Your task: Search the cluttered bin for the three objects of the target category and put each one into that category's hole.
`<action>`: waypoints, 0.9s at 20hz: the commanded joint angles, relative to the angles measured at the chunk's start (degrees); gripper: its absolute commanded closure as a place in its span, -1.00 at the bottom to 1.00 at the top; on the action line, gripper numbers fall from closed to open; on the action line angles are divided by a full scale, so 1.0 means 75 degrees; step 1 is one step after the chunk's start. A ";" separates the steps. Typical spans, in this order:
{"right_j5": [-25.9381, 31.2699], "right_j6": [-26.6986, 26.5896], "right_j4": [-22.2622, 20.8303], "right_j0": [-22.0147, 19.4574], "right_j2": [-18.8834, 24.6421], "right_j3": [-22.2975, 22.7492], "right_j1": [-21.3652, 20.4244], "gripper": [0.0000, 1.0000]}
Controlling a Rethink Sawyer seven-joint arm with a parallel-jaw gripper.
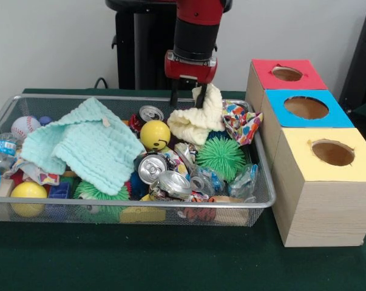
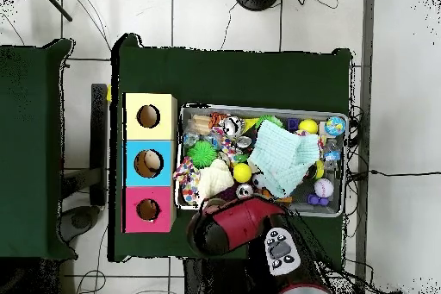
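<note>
A wire bin (image 1: 263, 182) holds a jumble of cloths, balls and cans. My gripper (image 1: 187, 100) hangs over the bin's far side, fingers spread and open. A cream knitted cloth (image 1: 195, 118) lies bunched below it, its raised peak against one finger (image 1: 201, 98). A mint cloth (image 1: 85, 145) is spread across the bin's left half, and a patterned cloth (image 1: 240, 121) sits by the right wall. In the overhead view the arm (image 2: 237, 222) covers the gripper; the cream cloth (image 2: 215, 178) shows beside it. Three boxes with holes stand next to the bin: red (image 1: 264, 70), blue (image 1: 277, 100), yellow (image 1: 304, 136).
Among the clutter are a yellow smiley ball (image 1: 155, 134), a green spiky ball (image 1: 221, 156), an upright can (image 1: 152, 168), a crushed can (image 1: 173, 182), a baseball (image 1: 25, 126) and a yellow ball (image 1: 28, 197). Green table cloth (image 1: 170, 260) runs in front of the bin.
</note>
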 commanded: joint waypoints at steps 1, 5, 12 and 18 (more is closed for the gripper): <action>-0.0354 0.1131 -0.0092 0.0458 -0.1068 -0.0259 0.0160 -1.00; -0.0463 0.0882 -0.0008 0.0345 -0.1089 -0.0401 0.0362 -1.00; -0.0931 0.1081 0.0592 -0.0238 -0.0551 0.0057 0.0656 -1.00; -0.1078 0.0904 0.0979 -0.0750 0.0317 0.0392 0.0927 -1.00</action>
